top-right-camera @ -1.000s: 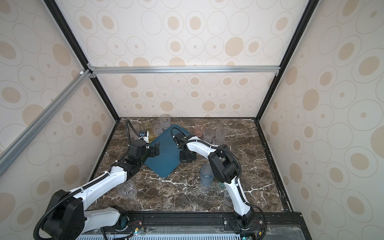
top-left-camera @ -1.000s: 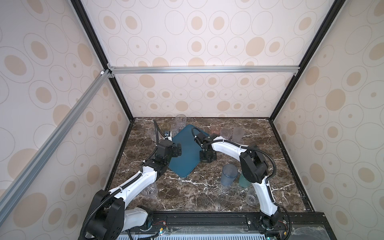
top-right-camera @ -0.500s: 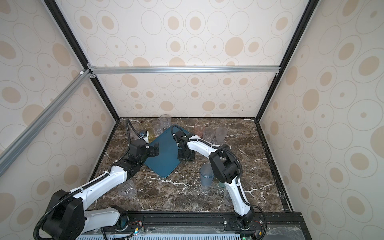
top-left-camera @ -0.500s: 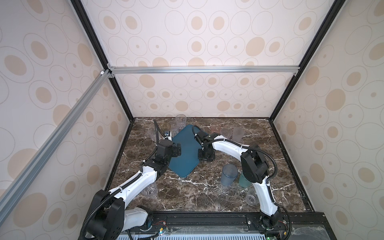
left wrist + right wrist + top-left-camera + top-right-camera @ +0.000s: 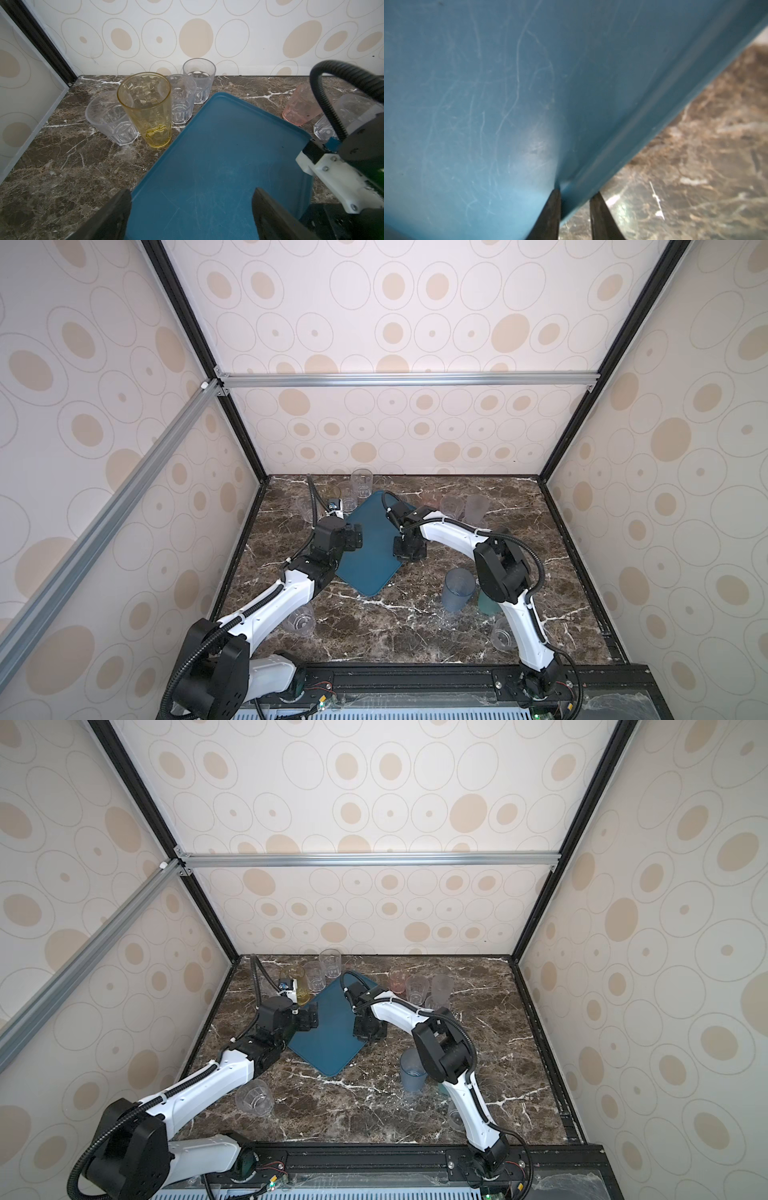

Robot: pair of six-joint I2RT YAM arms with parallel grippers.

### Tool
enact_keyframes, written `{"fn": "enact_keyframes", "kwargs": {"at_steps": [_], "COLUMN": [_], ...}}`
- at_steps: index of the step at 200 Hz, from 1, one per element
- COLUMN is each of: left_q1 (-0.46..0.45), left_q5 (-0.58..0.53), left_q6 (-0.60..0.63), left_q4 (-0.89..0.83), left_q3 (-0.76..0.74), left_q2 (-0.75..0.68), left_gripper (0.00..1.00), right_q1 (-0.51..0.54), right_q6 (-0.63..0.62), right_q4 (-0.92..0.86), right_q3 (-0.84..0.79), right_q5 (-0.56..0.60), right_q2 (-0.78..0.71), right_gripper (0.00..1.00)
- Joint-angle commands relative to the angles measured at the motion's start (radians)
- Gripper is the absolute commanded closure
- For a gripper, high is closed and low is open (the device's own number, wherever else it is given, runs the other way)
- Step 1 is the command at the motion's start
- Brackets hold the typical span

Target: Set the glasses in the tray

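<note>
Left wrist view looks down on the tray (image 5: pixel 207 155). It is a flat blue-green plastic tray with round corners, a low rim and lots of thin scratches. It lies on the counter (image 5: pixel 62 166), which is dark brown stone with white veins.

The glasses (image 5: pixel 180 99) all stand on the counter, outside the tray. Four are just beside the tray's far corner. One is a tall yellow glass (image 5: pixel 147 112) with a bumpy diamond pattern, and it stands closest to the rim. The other three are clear glasses (image 5: pixel 112 118) with flat-sided bottoms. Past the tray's other far edge stands a pink glass (image 5: pixel 299 108). A clear one is next to it, partly hidden by the right arm.

In a top view, a frosted blue glass (image 5: pixel 457 591) stands near the tray's near corner. A green glass (image 5: pixel 486 608) peeks out from behind the arm beside it.

The left pincer (image 5: pixel 192 191) hangs over the tray's near part. Its fingers are spread wide and it holds nothing.

The right pincer (image 5: pixel 575 197) is at the tray's long edge. Its two dark fingers (image 5: pixel 550 216) are close together, one inside the rim and one outside. They pinch the rim between them.
</note>
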Motion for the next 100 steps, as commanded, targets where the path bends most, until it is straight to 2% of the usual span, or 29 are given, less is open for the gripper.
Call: {"fn": "enact_keyframes", "kwargs": {"at_steps": [1,56,100], "left_q1": [-0.005,-0.005,-0.005], "left_q5": [-0.024,-0.031,-0.032], "left_q6": [0.015,0.018,0.015], "left_q4": [-0.008,-0.020,-0.021], "left_q3": [0.025,0.019,0.015], "left_q2": [-0.008,-0.026,-0.029], "left_gripper": [0.09,0.09,0.09], "right_q1": [-0.004,-0.006,-0.030], "right_q6": [-0.098,-0.260,-0.310], "right_q4": [-0.125,-0.262,-0.303], "right_q3": [-0.007,0.042,0.039], "right_q5": [0.050,0.087,0.115], "right_q2": [0.016,0.028,0.016], "right_gripper": [0.78,0.83,0.85]}}
